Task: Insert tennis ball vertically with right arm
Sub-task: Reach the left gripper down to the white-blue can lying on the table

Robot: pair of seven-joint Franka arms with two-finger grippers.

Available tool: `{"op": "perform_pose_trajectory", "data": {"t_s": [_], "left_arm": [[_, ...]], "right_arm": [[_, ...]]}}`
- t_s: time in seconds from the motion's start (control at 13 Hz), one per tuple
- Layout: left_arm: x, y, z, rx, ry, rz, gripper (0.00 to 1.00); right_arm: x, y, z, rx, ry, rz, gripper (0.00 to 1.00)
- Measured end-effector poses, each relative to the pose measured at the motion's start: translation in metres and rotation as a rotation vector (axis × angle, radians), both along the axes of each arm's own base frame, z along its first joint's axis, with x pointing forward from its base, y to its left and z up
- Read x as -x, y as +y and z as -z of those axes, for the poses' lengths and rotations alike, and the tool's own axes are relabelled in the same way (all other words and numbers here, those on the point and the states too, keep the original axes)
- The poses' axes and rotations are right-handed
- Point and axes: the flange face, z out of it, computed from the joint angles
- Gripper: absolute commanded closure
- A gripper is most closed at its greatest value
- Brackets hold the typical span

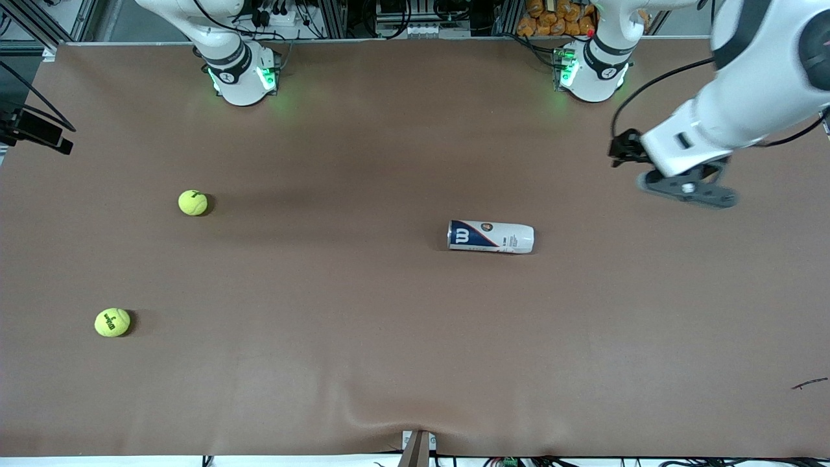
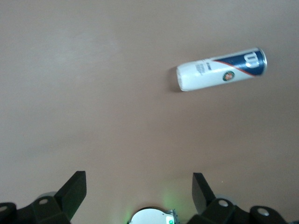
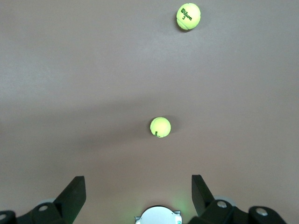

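Note:
Two yellow tennis balls lie toward the right arm's end of the table. One ball [image 1: 192, 202] [image 3: 160, 127] is nearer the bases. The other, printed ball [image 1: 112, 322] [image 3: 188, 16] lies nearer the front camera. A white and navy ball can [image 1: 491, 237] [image 2: 222, 69] lies on its side mid-table. My right gripper [image 3: 138, 179] shows in its wrist view and at the front view's left edge, open and empty, high above the table by its own base. My left gripper [image 1: 687, 188] [image 2: 139, 176] hangs open and empty over the left arm's end of the table.
Brown cloth [image 1: 363, 337] covers the whole table. The two arm bases [image 1: 243, 78] [image 1: 590, 74] stand along the edge farthest from the front camera. My black right gripper juts in at the right arm's end. A small dark scrap [image 1: 809, 383] lies near the front corner.

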Motion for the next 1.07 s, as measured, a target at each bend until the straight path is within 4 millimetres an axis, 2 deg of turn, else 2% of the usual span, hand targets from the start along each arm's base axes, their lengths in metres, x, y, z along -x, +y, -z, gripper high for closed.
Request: {"op": "perform_pose_trajectory", "data": {"t_s": [0.38, 1.07], "left_arm": [[0.004, -0.064, 0.037, 0.048, 0.044, 0.244, 0.00], [-0.029, -0.092, 0.138, 0.249, 0.107, 0.814, 0.00]], "right_arm": [[-0.003, 0.000, 0.006, -0.001, 0.011, -0.001, 0.00], [-0.015, -0.004, 0.024, -0.003, 0.034, 0.004, 0.00]]}}
